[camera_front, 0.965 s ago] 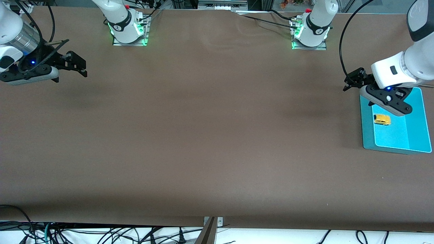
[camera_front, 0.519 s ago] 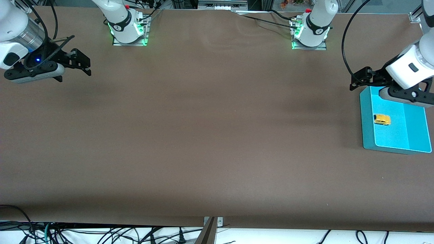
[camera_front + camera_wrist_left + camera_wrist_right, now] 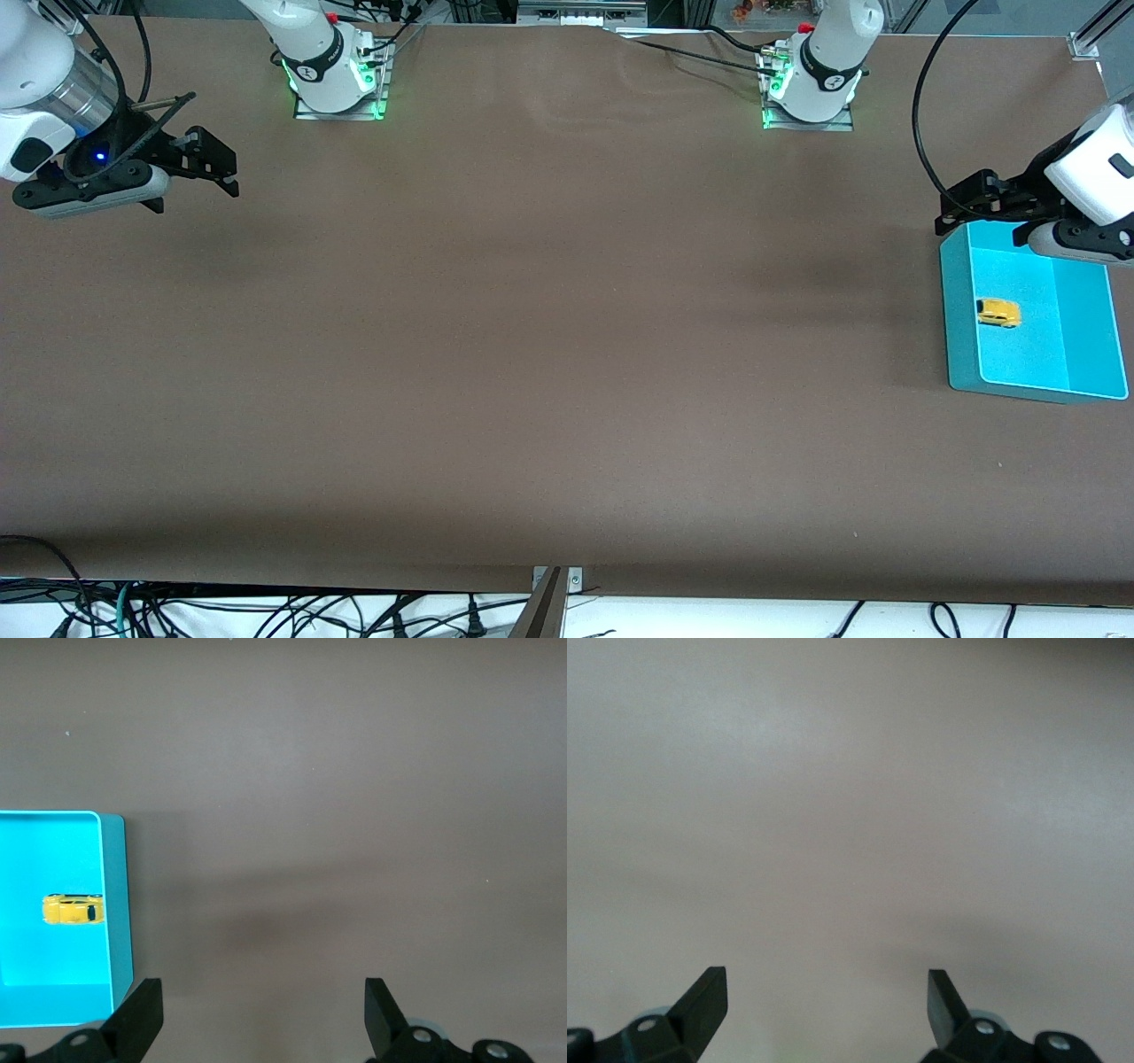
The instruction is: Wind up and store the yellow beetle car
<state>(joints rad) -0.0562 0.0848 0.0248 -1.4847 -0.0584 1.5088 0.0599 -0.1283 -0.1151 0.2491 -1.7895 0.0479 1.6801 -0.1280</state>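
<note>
The yellow beetle car (image 3: 998, 313) lies on its wheels inside the turquoise bin (image 3: 959, 354), close to the bin wall that faces the table's middle. The left wrist view shows the same car (image 3: 74, 909) in the bin (image 3: 115, 904), off to one side of the fingers. My left gripper (image 3: 961, 206) hangs open and empty in the air over the bin's corner nearest the robot bases; in its own view the left gripper (image 3: 263, 1001) has only bare table between the fingers. My right gripper (image 3: 202, 182) waits open and empty over the right arm's end of the table, and the right gripper (image 3: 827, 992) sees nothing but brown table.
The brown table (image 3: 549, 337) spreads wide between the two arms. The arm bases (image 3: 337, 80) (image 3: 811, 89) stand along the table edge farthest from the front camera. Cables (image 3: 266, 611) hang below the table's near edge.
My left gripper has drawn back from over the bin's inside toward the bin's corner and the table's end. The right gripper rose slightly, then held still. The car has not moved.
</note>
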